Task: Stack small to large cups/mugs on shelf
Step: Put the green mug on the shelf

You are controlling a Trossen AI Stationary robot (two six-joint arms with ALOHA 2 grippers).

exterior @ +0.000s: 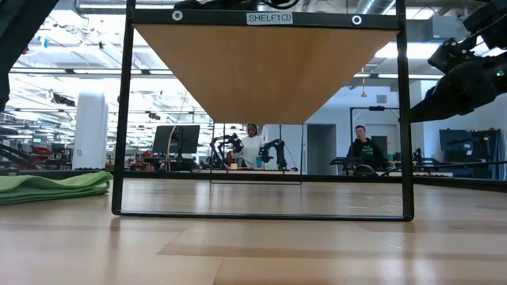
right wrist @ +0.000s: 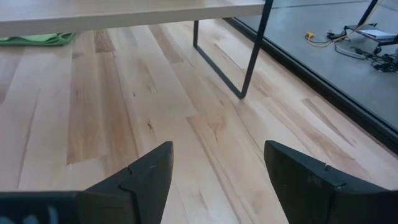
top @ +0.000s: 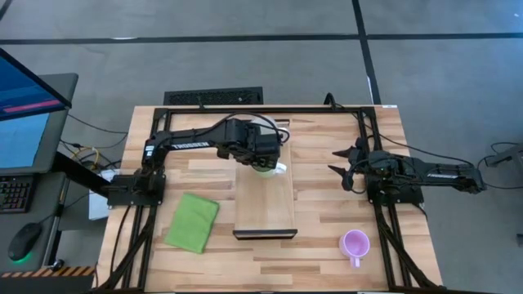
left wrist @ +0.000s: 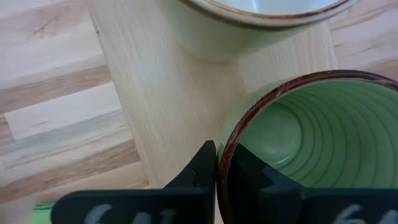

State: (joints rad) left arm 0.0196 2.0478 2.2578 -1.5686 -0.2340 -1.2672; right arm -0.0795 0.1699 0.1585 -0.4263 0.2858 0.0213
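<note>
2 mugs show in the left wrist view that the high view mostly hides: a light green mug (left wrist: 311, 134) with a dark rim and ribbed inside, and just beyond it a white mug (left wrist: 249, 25), both over the pale board of the shelf (left wrist: 161, 112). The left gripper (left wrist: 216, 171) has its fingers pinched tight on the green mug's rim, 1 finger outside the wall and 1 inside. From above, the left arm covers that spot at the far part of the shelf (top: 265, 204), and only a sliver of green and white shows under the wrist. The low view shows the shelf's dark frame (exterior: 261, 214) and the underside of its board, but no mug.

Near the right front corner of the tabletop (top: 327, 253), well apart from the shelf, the light purple mug (top: 355, 243) stands upright with its handle toward the front edge. A folded green cloth (top: 193, 222) lies left of the shelf. The right gripper (right wrist: 217, 180) hangs over bare wood to the right of the shelf, its fingers spread wide and empty. Across the room, 2 people (exterior: 252, 142) are seen beneath the shelf board.
</note>
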